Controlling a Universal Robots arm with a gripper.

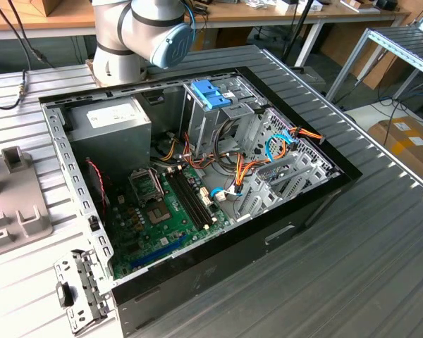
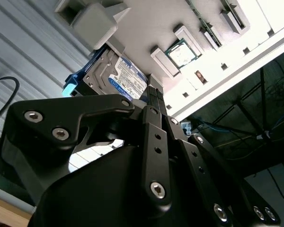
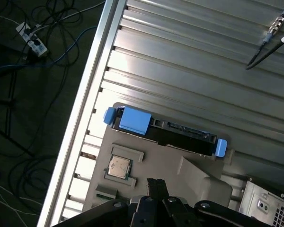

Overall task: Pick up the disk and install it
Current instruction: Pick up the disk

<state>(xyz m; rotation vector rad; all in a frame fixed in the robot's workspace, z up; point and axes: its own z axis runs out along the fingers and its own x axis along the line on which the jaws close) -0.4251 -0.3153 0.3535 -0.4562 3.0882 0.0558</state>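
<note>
1. The arm (image 1: pixel 130 35) is made of thick, round, silver-grey housings with a smooth finish.
2. A round light-blue cap (image 1: pixel 175 44) closes the end of one joint housing.
3. The gripper (image 2: pixel 155 94) is matt black all over in both wrist views, built of flat angular plates and long narrow bars.
4. Bright silver screws (image 2: pixel 157 189) with socket heads sit along the bars and on the broad side plate.

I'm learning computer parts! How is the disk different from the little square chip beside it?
The disk is long with blue plastic ends; the chip is small, square and plain silver. The disk stands on edge; the chip lies flat. Both sit in the grey holder.
</note>
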